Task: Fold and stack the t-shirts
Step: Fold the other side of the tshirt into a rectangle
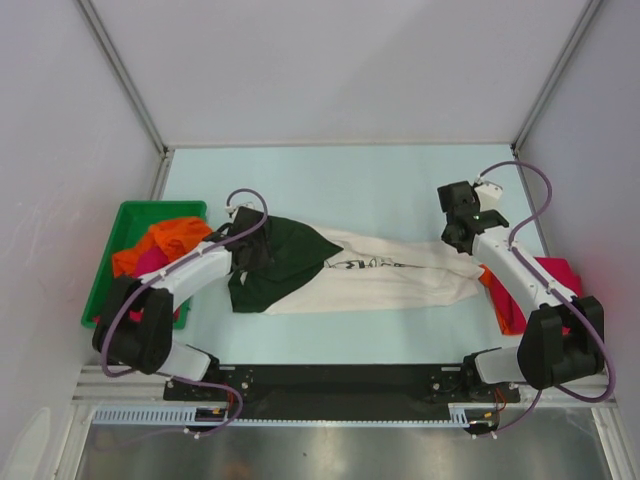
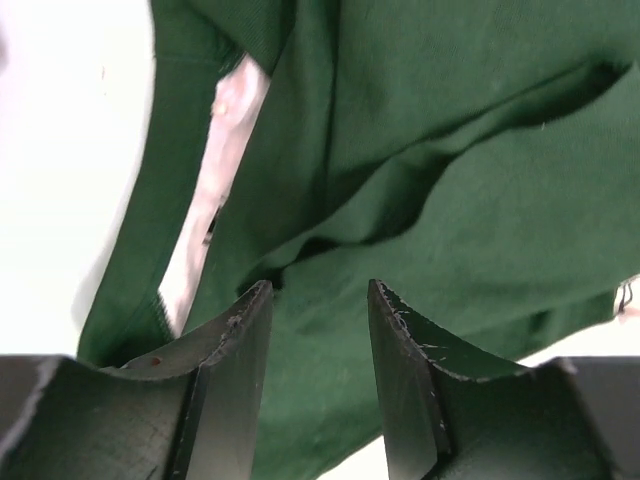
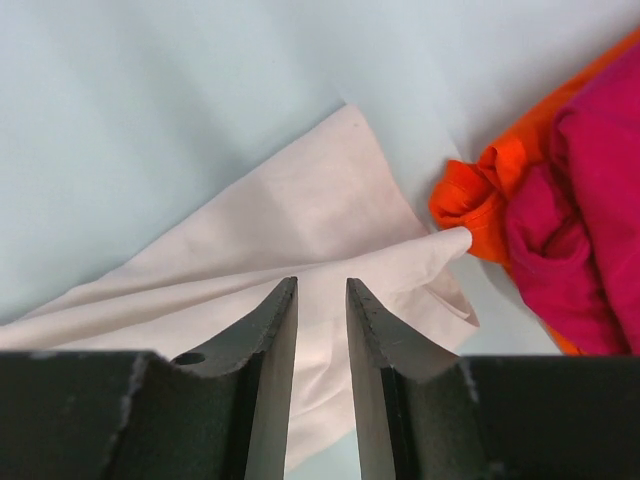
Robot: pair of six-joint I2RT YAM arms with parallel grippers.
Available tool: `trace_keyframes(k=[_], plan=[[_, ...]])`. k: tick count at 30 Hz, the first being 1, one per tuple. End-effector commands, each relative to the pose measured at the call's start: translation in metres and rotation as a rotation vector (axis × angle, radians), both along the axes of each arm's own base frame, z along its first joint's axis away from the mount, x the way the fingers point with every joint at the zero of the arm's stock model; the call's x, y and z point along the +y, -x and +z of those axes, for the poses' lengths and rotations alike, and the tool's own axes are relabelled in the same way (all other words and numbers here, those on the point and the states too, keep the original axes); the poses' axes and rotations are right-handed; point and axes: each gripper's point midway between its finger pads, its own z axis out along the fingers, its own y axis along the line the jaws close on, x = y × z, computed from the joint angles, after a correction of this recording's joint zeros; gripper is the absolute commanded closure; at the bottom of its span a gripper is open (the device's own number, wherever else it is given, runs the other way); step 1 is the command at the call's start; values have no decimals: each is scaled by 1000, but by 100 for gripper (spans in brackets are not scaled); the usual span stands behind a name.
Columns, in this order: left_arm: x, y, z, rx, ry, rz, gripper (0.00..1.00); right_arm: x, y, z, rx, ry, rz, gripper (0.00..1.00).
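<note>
Matte black fingers of the left gripper (image 2: 318, 290) fill the near edge of its wrist view, blunt wedges scuffed at the tips and standing apart, clamping nothing; under them lies the dark green sleeve (image 2: 450, 200), a soft knit thrown into deep, rounded folds, with a strip of pale cloth showing through a gap at its left; the right gripper (image 3: 321, 285) shows the same tapered fingers with only a narrow slot between them, released, above the hem corner of the cream t-shirt (image 3: 300, 230), whose cloth is smooth with long shallow creases and runs out to a point; at that point, touching it, sits a bunched orange tee (image 3: 470, 195) with a rolled edge, and a magenta tee (image 3: 580, 200) heaped against it; from above, the cream t-shirt stretches as a long crumpled band across the middle of the pale blue table (image 1: 350, 180), green end at the left, black print (image 1: 365, 264) near its centre; at the left edge a green plastic bin (image 1: 160, 207), rectangular, holds more orange cloth (image 1: 170, 238) and pink cloth (image 1: 150, 262).
</note>
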Motion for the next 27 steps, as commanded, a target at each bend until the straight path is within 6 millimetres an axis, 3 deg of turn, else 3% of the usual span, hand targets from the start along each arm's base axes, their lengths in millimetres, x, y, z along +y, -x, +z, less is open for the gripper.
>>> trace_keyframes(k=[1, 10, 18, 24, 27], plan=[[-18, -35, 22, -91, 47, 7, 52, 2, -10, 18, -43, 31, 18, 69], [-18, -52, 24, -85, 19, 30, 50, 3, -15, 16, -43, 39, 39, 70], [-18, -46, 9, -36, 1, 18, 53, 3, -18, 11, -35, 31, 39, 71], [-18, -43, -3, 2, -11, 2, 60, 6, -20, 9, -35, 20, 39, 71], [-20, -42, -5, 5, -3, -6, 75, 6, -20, 7, -30, 23, 39, 72]])
